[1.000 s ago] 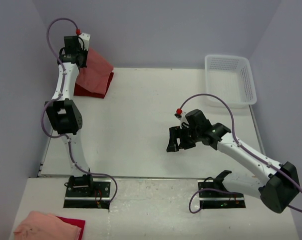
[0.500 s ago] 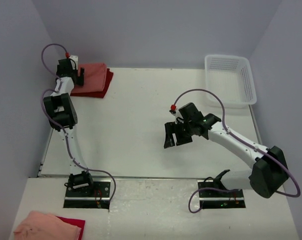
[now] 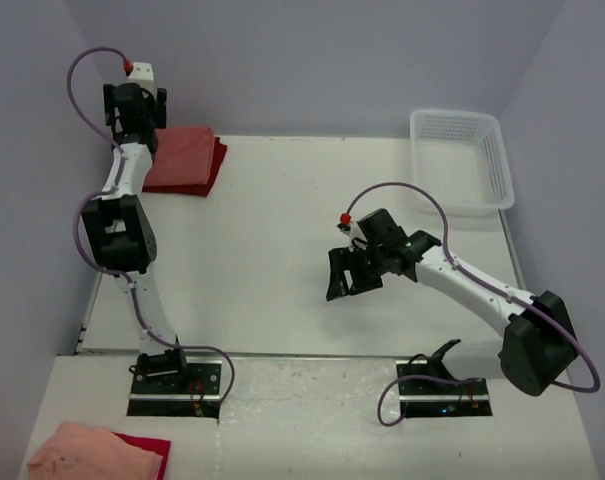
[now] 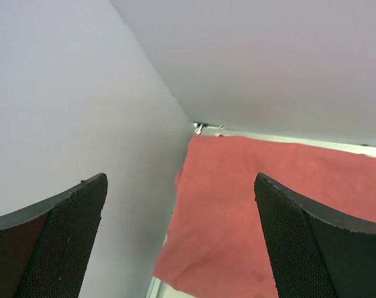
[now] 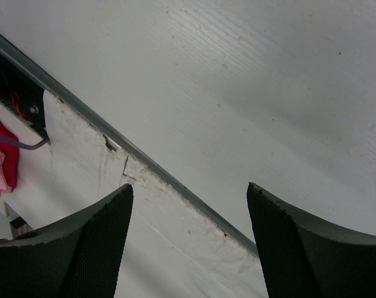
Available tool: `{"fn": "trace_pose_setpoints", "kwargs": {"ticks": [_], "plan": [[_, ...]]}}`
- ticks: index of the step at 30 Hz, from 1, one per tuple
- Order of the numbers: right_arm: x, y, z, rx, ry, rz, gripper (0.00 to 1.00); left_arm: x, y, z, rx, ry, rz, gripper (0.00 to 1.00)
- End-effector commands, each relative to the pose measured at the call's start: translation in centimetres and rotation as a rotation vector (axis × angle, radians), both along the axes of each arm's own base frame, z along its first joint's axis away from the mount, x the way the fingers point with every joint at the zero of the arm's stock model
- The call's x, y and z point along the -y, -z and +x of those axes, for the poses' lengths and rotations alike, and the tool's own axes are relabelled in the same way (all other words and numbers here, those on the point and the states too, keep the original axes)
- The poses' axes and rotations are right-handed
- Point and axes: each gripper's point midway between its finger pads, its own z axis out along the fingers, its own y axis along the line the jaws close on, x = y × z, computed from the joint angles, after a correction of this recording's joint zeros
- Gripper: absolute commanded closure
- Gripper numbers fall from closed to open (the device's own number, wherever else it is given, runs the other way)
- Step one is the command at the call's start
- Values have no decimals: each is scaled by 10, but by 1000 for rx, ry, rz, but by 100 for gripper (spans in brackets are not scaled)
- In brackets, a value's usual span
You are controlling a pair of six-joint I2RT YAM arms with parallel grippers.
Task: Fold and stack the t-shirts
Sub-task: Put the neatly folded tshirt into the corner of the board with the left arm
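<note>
White tabletop carries the folded t-shirts, stacked in its far-left corner. We see the left tool above them, jaws wide apart, gripping nothing. Mid-tabletop, the right tool hovers, jaws parted, likewise empty.

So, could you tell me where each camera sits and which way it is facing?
Top: above and behind the arms, looking down on the table; both whole arms show, bases nearest.
Left wrist: on the left pincer, looking down at the shirts in the far left corner; its open fingers show.
Right wrist: on the right pincer, looking down at the table's near edge; its open fingers show.
Shared: top and left wrist both show the shirts.
</note>
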Motion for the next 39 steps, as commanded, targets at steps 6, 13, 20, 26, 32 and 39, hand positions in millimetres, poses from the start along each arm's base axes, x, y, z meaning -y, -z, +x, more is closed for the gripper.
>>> {"fn": "trace_pose_setpoints", "kwargs": {"ticks": [6, 13, 20, 26, 32, 39], "plan": [[10, -23, 8, 126, 46, 11, 27, 58, -57, 7, 88, 136, -85, 52], [13, -33, 7, 170, 59, 31, 40, 45, -18, 20, 93, 204, -451, 100], [16, -29, 8, 170, 62, 6, 39, 42, 55, 48, 8, 246, -568, 100], [17, -16, 6, 136, 60, -16, 39, 34, 87, 48, -11, 261, -649, 100], [17, -14, 6, 124, 62, -18, 39, 22, 105, 40, -26, 234, -643, 100], [15, -12, 6, 108, 64, -17, 39, 8, 121, 38, -48, 187, -597, 100]]}}
